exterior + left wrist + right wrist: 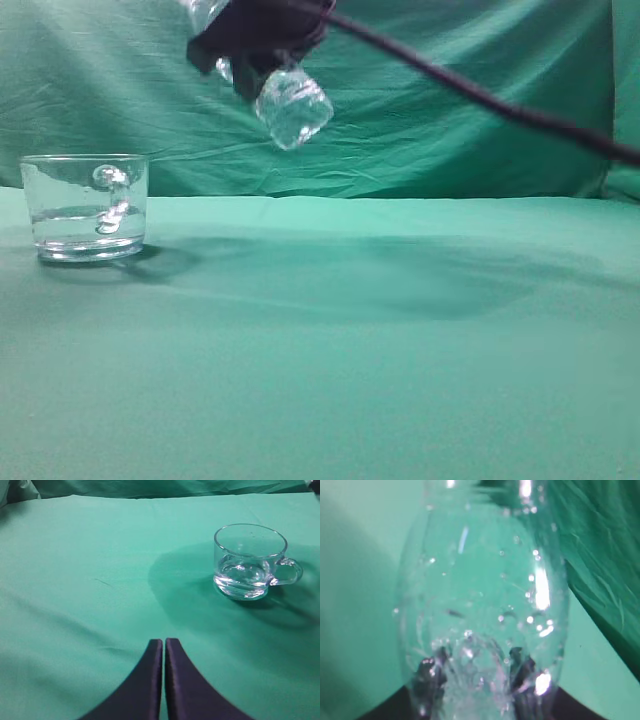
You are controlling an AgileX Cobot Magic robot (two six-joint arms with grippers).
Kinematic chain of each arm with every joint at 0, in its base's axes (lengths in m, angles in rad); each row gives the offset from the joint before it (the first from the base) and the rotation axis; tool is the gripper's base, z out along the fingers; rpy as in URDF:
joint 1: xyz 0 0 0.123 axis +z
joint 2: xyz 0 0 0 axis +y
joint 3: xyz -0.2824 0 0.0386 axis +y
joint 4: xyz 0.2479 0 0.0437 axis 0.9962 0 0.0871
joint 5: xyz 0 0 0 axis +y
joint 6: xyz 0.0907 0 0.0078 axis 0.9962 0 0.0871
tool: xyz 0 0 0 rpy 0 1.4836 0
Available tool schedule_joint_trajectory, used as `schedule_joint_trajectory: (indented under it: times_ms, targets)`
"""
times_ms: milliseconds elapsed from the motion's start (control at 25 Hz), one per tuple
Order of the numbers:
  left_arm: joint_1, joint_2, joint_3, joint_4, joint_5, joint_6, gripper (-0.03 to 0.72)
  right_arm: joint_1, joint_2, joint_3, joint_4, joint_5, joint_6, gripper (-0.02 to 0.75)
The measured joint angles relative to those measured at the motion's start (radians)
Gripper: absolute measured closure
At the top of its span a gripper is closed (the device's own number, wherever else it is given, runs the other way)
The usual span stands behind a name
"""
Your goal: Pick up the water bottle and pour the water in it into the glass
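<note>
The glass (85, 205) stands at the left of the green table, partly filled with water (85, 222). It also shows in the left wrist view (250, 560), handle to the right. My right gripper (262, 45) is high above the table, right of the glass, shut on the water bottle (292, 108), which is tilted with its base toward the lower right. The bottle's neck is cut off at the top edge. In the right wrist view the bottle (480, 595) fills the frame between the fingers. My left gripper (164, 642) is shut and empty, over the cloth, near the glass.
A green cloth (380, 330) covers the table and a green curtain (450, 140) hangs behind. A black cable (480, 95) runs from the right gripper to the right edge.
</note>
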Motion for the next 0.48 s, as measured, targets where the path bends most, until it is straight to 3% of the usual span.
schedule_joint_trajectory:
  times_ms: [120,480]
  targets:
    - [0.0,0.0,0.0,0.0,0.0,0.0,0.688,-0.077,-0.161,0.131,0.117,-0.174,0.081,0.451]
    - [0.0,0.0,0.0,0.0,0.0,0.0,0.688,-0.384,-0.353,0.542,0.121,-0.707,0.159,0.451]
